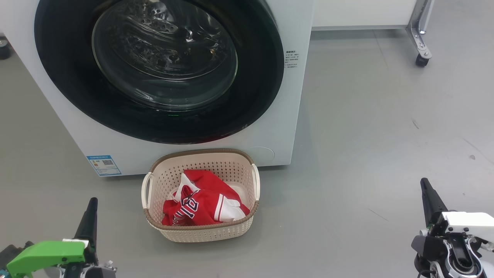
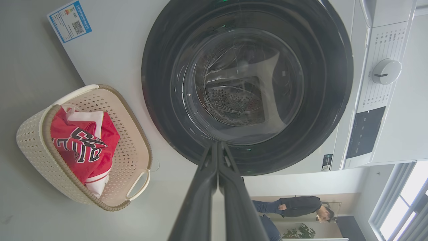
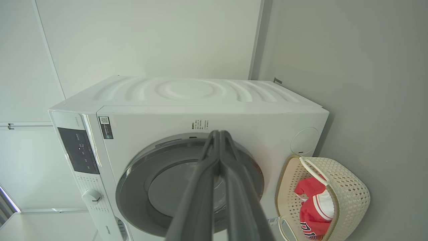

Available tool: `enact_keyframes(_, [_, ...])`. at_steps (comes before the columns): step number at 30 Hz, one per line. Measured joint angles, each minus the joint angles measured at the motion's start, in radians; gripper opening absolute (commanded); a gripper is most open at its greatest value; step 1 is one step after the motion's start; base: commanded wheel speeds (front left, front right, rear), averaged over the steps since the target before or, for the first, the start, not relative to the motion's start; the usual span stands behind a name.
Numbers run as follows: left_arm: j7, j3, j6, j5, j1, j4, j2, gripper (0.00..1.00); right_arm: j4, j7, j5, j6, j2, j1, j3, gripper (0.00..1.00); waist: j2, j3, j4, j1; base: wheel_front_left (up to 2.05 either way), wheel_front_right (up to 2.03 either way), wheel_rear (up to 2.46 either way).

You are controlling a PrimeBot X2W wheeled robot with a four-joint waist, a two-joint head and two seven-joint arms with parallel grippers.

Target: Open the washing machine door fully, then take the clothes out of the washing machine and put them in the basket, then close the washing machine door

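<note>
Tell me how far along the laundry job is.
Looks finished: the clothes lie in the basket and the washing machine door is closed. Nothing in hand; the left claw and right claw are shut and empty. Nothing visibly left to do.

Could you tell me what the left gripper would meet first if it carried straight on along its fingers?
Most likely the washing machine door: in the wrist view the shut left gripper aims at its black rim beside the glass. The way between looks free, though depth is unclear.
</note>
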Motion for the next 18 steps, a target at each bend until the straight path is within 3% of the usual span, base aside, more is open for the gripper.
enact_keyframes(18, [0.000,0.001,0.000,0.000,0.000,0.000,0.000,0.00,0.000,0.000,0.000,0.000,0.000,0.000,-0.001,0.00,0.0000,0.000,0.000,0.0000,0.00,0.00,0.00])
